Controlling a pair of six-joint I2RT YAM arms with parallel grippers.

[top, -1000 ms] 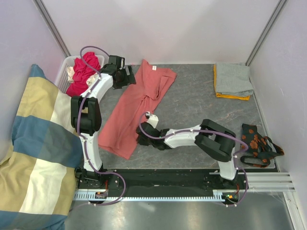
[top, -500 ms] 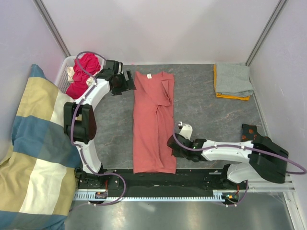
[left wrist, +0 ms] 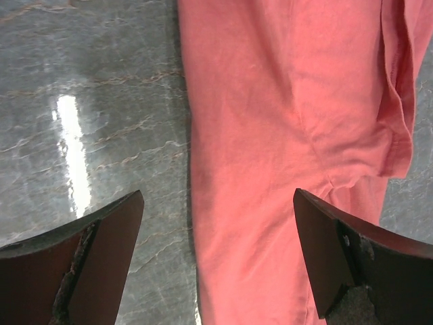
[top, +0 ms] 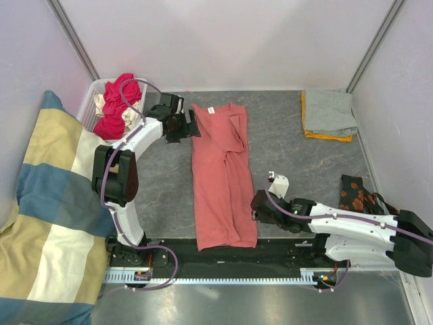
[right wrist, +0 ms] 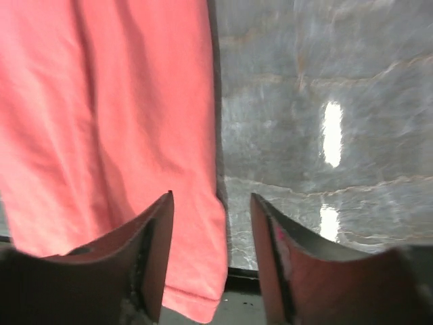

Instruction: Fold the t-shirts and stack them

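Salmon-pink tee (top: 220, 176) lies flat as a long narrow strip, folded lengthwise, from near the tabletop's (top: 291, 162) far edge to its near edge, left of centre, prob. squared up for a crosswise fold. Left gripper (top: 188, 126) sits at its far-left collar corner, fingers wide apart, nothing held. Right gripper (top: 257, 208) is at the near-right hem, fingers apart astride the cloth edge, not clamped. Grey tee (top: 329, 112) on orange tee (top: 328, 136) sit folded in the far-right corner; magenta-red tee (top: 114, 108) + cream tee (top: 100, 103) wait in the basket (top: 86, 112) off the far-left corner.

One t-shirt (top: 220, 176) lies lengthwise along the tabletop's (top: 291, 156) middle, far edge to near edge. Folded t-shirts (top: 329, 115) sit in the far right corner. A basket (top: 88, 103) holding crumpled t-shirts (top: 118, 101) stands at the far left corner, beside a cushion (top: 47, 217).
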